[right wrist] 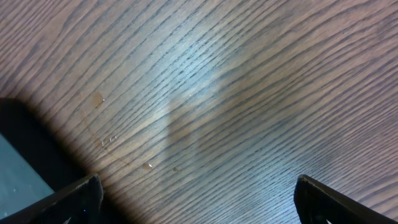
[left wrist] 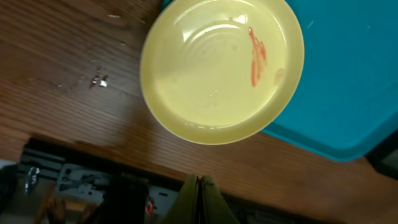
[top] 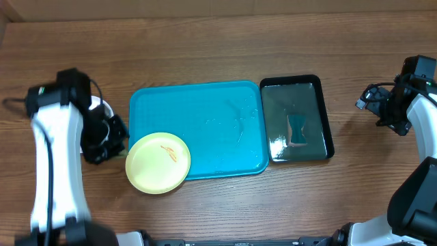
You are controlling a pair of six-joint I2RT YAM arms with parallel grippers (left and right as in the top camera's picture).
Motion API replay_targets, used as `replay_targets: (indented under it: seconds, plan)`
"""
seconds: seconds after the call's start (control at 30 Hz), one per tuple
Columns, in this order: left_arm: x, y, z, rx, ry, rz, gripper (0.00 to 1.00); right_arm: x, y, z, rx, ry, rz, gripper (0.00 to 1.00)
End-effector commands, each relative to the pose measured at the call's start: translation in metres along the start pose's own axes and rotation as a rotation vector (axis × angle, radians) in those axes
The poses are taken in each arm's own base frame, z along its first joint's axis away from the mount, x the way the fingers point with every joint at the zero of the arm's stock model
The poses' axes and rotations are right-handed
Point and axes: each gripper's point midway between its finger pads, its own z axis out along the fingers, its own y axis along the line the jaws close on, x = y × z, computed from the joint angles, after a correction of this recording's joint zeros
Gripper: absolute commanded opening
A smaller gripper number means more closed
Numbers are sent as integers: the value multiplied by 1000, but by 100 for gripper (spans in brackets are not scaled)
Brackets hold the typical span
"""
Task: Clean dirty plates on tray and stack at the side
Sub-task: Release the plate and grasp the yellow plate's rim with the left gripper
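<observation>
The left hand was pinched shut, nothing visible between its fingers. Just ahead of it lay the yellow plate, smeared orange, overlapping a corner of the blue tray. The right hand gaped wide above the bench.

table: we see brown wood with a strong straight grain and a low sheen where the light falls.
yellow plate: smooth plastic, glossy to our eyes, with soft highlights in the well. An orange-red smear dulls one patch.
turquoise tray: smooth plastic, satin rather than shiny, with faint streaks on its floor.
black tray: the glossiest surface we find, with mirror-like reflections.
left arm: smooth white casing with black, duller joints.
left gripper: olive-tan and matt. We cannot tell the material.
right gripper: black, matt fingers.
</observation>
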Motion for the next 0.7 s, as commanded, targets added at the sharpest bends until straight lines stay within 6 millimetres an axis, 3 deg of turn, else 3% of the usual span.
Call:
replay_targets:
  seconds: [0.0, 0.1, 0.2, 0.3, 0.43, 0.67]
  plan:
    - [6, 33, -4, -126, -138, -144, 6, -6, 1, -3, -5, -16, 10, 100]
    - [5, 47, 0, -166, -203, -227, 12, -6, 1, -3, -5, -16, 10, 100]
    - [4, 51, 17, -168, -212, -246, 19, -6, 1, -3, -5, -16, 10, 100]
    - [1, 54, 43, -178, -191, -246, 38, -5, 1, -3, -5, -16, 10, 100]
    - [2, 55, 74, -178, -130, -248, 38, -5, 1, -3, -5, -16, 10, 100]
    - [1, 61, 106, -217, -51, -253, 38, -6, 1, -3, -5, -16, 10, 100]
